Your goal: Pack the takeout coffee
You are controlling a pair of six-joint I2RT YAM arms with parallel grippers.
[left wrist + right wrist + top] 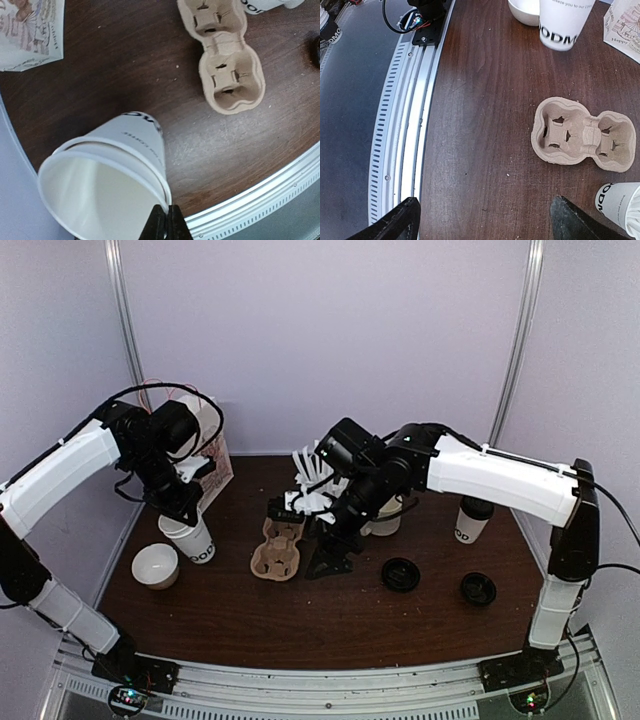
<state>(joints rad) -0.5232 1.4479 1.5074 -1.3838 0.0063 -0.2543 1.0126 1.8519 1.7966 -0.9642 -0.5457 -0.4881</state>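
A tall white paper cup (195,538) (117,165) with black lettering hangs lidless in the air over the table's left. My left gripper (183,508) (167,225) is shut on its rim, one finger inside and one outside. A second cup (469,522) with a dark top stands at the right. Two black lids (401,573) (478,588) lie flat on the table near it. The brown pulp cup carrier (279,548) (226,55) (580,132) lies empty in the middle. My right gripper (330,555) (485,225) hovers high just right of the carrier, open wide with only bare table between its fingers.
A white bowl (155,565) (522,10) sits beside the held cup. A printed paper bag (215,465) (30,30) stands at the back left. A cup full of white sticks (310,485) (620,205) and a cream mug (385,520) stand behind the carrier. The table's metal rail (415,125) runs along the near edge.
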